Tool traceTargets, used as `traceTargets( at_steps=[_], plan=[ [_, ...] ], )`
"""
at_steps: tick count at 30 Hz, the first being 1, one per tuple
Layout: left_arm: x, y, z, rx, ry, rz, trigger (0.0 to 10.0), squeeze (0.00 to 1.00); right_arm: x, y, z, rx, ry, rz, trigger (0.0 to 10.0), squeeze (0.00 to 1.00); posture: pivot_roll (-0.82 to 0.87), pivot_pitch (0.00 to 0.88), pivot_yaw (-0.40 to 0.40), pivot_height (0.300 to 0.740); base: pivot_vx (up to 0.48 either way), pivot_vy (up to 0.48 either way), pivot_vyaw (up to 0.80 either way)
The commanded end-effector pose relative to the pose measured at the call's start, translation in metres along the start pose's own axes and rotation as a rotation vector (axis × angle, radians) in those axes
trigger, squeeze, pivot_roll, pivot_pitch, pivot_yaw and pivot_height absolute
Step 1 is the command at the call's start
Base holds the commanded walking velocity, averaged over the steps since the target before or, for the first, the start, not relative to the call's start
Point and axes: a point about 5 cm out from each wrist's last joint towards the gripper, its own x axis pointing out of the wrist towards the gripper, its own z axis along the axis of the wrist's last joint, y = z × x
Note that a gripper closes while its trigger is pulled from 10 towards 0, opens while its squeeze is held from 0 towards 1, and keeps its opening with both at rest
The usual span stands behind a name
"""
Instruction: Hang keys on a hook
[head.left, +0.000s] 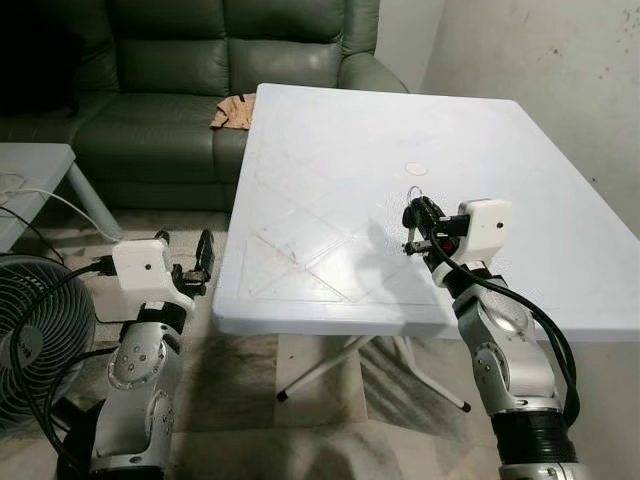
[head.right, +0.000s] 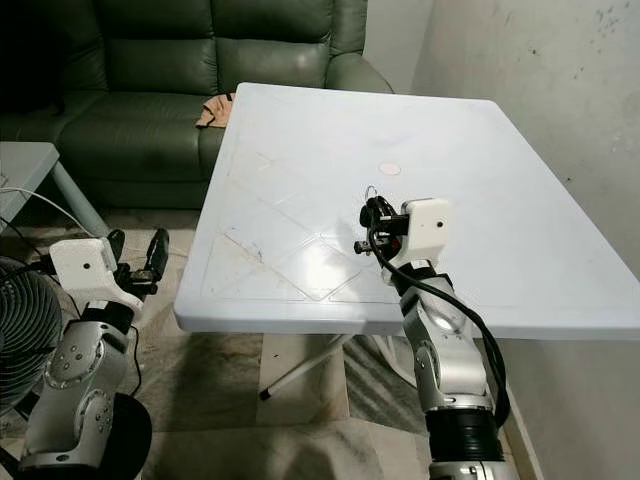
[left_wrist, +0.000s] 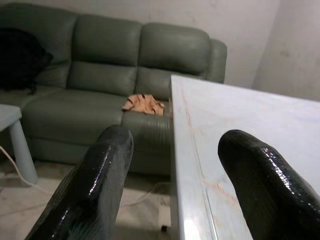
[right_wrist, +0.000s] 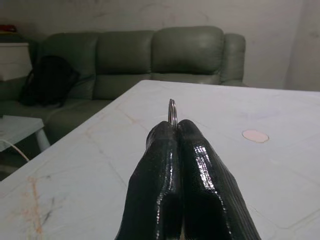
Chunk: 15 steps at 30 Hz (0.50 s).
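My right gripper (head.left: 413, 218) hovers well above the white table (head.left: 330, 170), near its front edge, shut on a thin metal key ring (right_wrist: 172, 111). The ring (head.left: 414, 193) sticks up past the fingertips, edge-on in the right wrist view; any keys below it are hidden by the fingers (right_wrist: 200, 170). My left gripper (head.left: 192, 262) is held off the table's left side, higher than its top, with its two black fingers (left_wrist: 95, 185) spread open and nothing between them. No hook can be seen.
A green sofa (head.left: 200, 90) stands behind the table with an orange cloth (head.left: 232, 110) on its seat. A small pinkish disc (head.left: 416, 169) lies on the table. A fan (head.left: 40, 340) and a low grey table (head.left: 30, 170) with cables are at my left. A wall (head.left: 560, 60) runs along the right.
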Motion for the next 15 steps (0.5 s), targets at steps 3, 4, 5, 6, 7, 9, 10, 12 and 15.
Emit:
traceTargets(
  at_steps=[3, 4, 5, 6, 7, 9, 10, 12, 15],
  plan=[
    [0.0041, 0.0012, 0.0099, -0.003, -0.03, 0.01, 10.0, 0.0, -0.0032, -0.0061, 0.0002, -0.009, -0.005, -0.002, 10.0, 0.0, -0.02, 0.01, -0.039, 0.74, 0.0, 0.0, -0.74],
    [0.0045, 0.0019, 0.0108, -0.003, -0.033, 0.012, 10.0, 0.0, -0.0031, -0.0063, 0.0004, -0.01, -0.006, -0.002, 10.0, 0.0, -0.02, 0.011, -0.04, 0.74, 0.0, 0.0, -0.74],
    [0.0053, 0.0039, 0.0133, -0.013, -0.041, 0.021, 10.0, 0.0, -0.003, -0.0066, 0.0005, -0.012, -0.004, -0.003, 10.0, 0.0, -0.02, 0.011, -0.04, 0.74, 0.0, 0.0, -0.74],
    [0.0057, 0.0047, 0.0145, -0.009, -0.044, 0.025, 10.0, 0.0, -0.0029, -0.0067, 0.0005, -0.012, -0.003, -0.003, 10.0, 0.0, -0.01, 0.014, -0.041, 0.74, 0.0, 0.0, -0.76],
    [0.0058, 0.0048, 0.0147, -0.008, -0.045, 0.025, 10.0, 0.0, -0.0029, -0.0067, 0.0005, -0.012, -0.003, -0.002, 10.0, 0.0, -0.01, 0.014, -0.041, 0.74, 0.0, 0.0, -0.76],
    [0.0058, 0.005, 0.0149, -0.009, -0.045, 0.027, 10.0, 0.0, -0.0032, -0.007, -0.0001, -0.012, 0.001, 0.001, 10.0, 0.0, -0.01, 0.017, -0.041, 0.74, 0.0, 0.0, -0.76],
    [0.006, 0.0056, 0.0152, -0.009, -0.045, 0.03, 10.0, 0.0, -0.0033, -0.0071, -0.0005, -0.015, 0.003, 0.0, 10.0, 0.0, -0.02, 0.018, -0.042, 0.74, 0.0, 0.0, -0.76],
    [0.006, 0.0063, 0.0159, -0.006, -0.046, 0.034, 10.0, 0.0, -0.0037, -0.0072, -0.0009, -0.021, 0.005, 0.0, 10.0, 0.0, -0.02, 0.022, -0.042, 0.74, 0.0, 0.0, -0.76],
    [0.0064, 0.0077, 0.0169, 0.01, -0.043, 0.041, 10.0, 0.0, -0.0037, -0.007, -0.0007, -0.023, 0.006, 0.001, 10.0, 0.0, -0.02, 0.031, -0.043, 0.74, 0.0, 0.0, -0.76]
  ],
)
